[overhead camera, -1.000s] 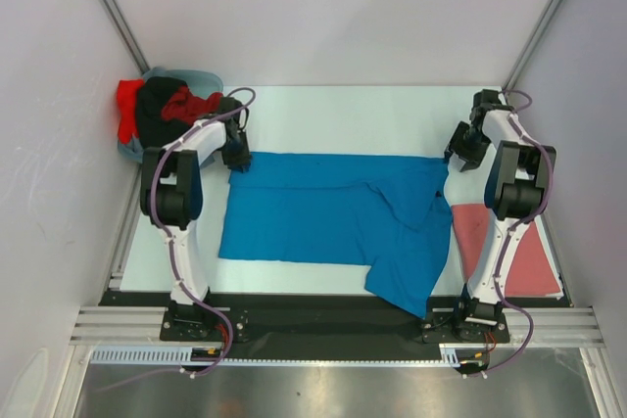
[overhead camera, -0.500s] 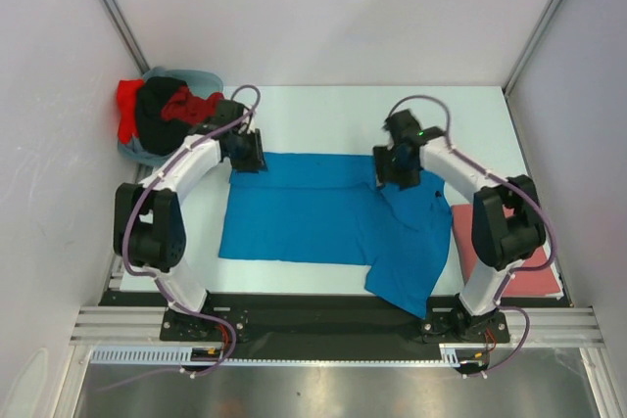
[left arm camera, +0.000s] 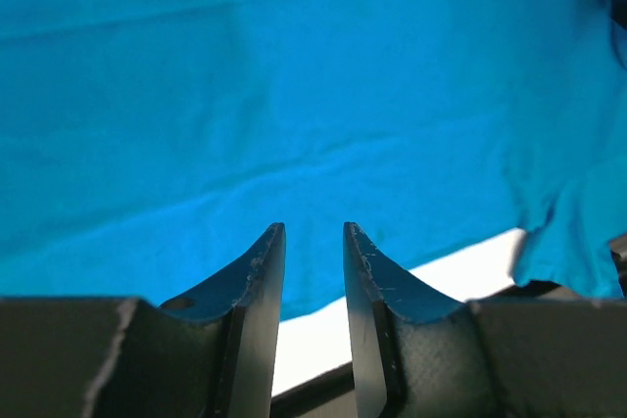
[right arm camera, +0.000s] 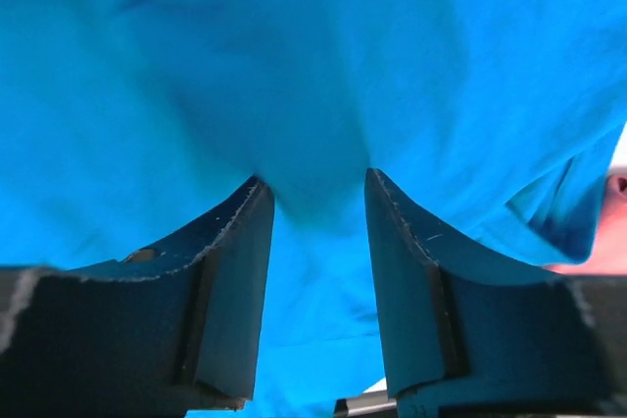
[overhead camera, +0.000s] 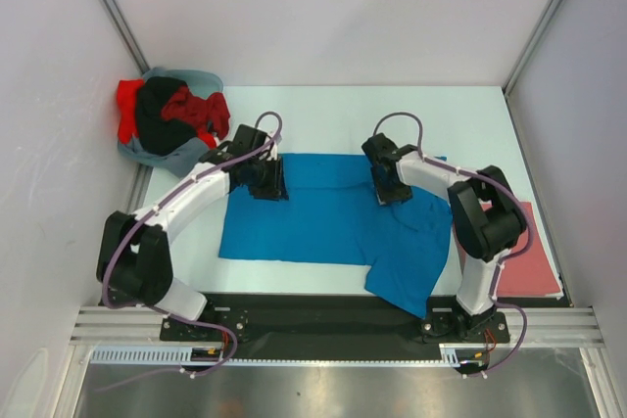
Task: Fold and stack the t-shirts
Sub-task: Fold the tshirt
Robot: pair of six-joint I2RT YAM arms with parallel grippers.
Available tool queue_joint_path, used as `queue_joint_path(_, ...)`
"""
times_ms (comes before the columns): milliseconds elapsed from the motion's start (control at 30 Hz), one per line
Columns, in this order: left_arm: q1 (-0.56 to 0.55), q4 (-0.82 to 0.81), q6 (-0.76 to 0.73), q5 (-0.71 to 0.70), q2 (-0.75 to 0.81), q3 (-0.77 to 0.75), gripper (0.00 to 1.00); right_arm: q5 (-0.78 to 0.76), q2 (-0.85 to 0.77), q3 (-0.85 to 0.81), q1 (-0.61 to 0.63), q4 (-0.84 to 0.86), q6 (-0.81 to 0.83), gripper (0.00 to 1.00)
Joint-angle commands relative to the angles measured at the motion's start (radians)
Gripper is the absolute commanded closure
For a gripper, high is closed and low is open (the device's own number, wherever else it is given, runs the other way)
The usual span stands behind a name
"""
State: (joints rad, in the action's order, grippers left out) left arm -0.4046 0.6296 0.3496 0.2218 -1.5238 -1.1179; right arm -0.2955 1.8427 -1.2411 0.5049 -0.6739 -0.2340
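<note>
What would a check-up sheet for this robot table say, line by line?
Surface: white table, much of it under cloth.
Job's things: blue t-shirt spread mid-table, its right side rumpled and reaching past the near edge; pinkish-red t-shirt lying flat at the right; heap of red, black and grey-blue shirts at the far left corner.
Clutter: nothing seen.
Grippers: left gripper and right gripper open, both over the blue t-shirt.
Cables: purple cables looped along both arms.
Surroundings: white walls; metal rail at the near edge.
</note>
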Motion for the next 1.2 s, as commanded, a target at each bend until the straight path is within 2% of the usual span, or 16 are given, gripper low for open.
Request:
queue_joint_path(0,-0.014,-0.025,0.037,0.016,0.076,0.038,0.65,-0.116,0.061,-0.053,-0.006,0.031,0.012,0.55)
queue_joint_path(33,-0.017,-0.025,0.046,0.017,0.103,0.049,0.65,-0.128,0.079,-0.066,-0.008,0.028,0.013,0.57)
queue_joint_path(100,-0.019,-0.024,0.049,0.017,0.129,0.056,0.64,-0.152,0.084,-0.104,-0.012,0.025,0.024,0.72)
queue_joint_path(233,-0.019,-0.019,0.046,0.001,0.180,0.066,0.64,-0.214,0.084,-0.171,-0.048,0.023,0.085,0.74)
queue_joint_path(333,-0.019,-0.014,0.043,0.005,0.195,0.078,0.64,-0.202,0.104,-0.244,-0.106,0.020,0.134,0.71)
queue_joint_path(467,-0.019,-0.004,0.035,0.001,0.228,0.098,0.64,-0.220,0.170,-0.329,-0.190,0.037,0.179,0.57)
queue_joint_path(633,-0.019,-0.001,0.034,0.008,0.225,0.104,0.64,-0.090,0.159,-0.488,-0.232,-0.101,0.105,0.44)
queue_joint_path(667,-0.019,-0.008,0.034,0.007,0.221,0.104,0.64,-0.035,0.129,-0.469,-0.230,-0.130,0.084,0.37)
queue_joint_path(700,-0.019,-0.013,0.034,0.013,0.208,0.104,0.64,0.075,0.080,-0.456,-0.223,-0.142,0.072,0.37)
queue_joint_path(767,-0.020,-0.034,0.037,0.027,0.195,0.102,0.64,0.146,0.024,-0.408,-0.223,-0.179,0.035,0.26)
queue_joint_path(800,-0.019,-0.044,0.045,0.031,0.186,0.104,0.64,0.217,-0.006,-0.326,-0.226,-0.168,0.018,0.24)
queue_joint_path(867,-0.019,-0.064,0.042,0.033,0.159,0.093,0.64,0.260,-0.095,-0.247,-0.229,-0.106,0.024,0.13)
queue_joint_path(933,-0.019,-0.062,0.029,-0.008,0.128,0.064,0.62,0.286,-0.134,-0.170,-0.249,-0.078,0.032,0.10)
queue_joint_path(1000,-0.007,-0.065,0.025,-0.050,0.102,0.043,0.61,0.358,-0.135,-0.152,-0.269,-0.075,0.015,0.12)
queue_joint_path(1067,0.012,-0.038,0.031,-0.135,0.051,-0.005,0.57,0.392,-0.148,-0.115,-0.282,-0.043,-0.020,0.29)
queue_joint_path(1167,0.081,-0.019,0.069,-0.154,-0.007,-0.036,0.58,0.433,-0.151,-0.077,-0.284,0.009,-0.066,0.59)
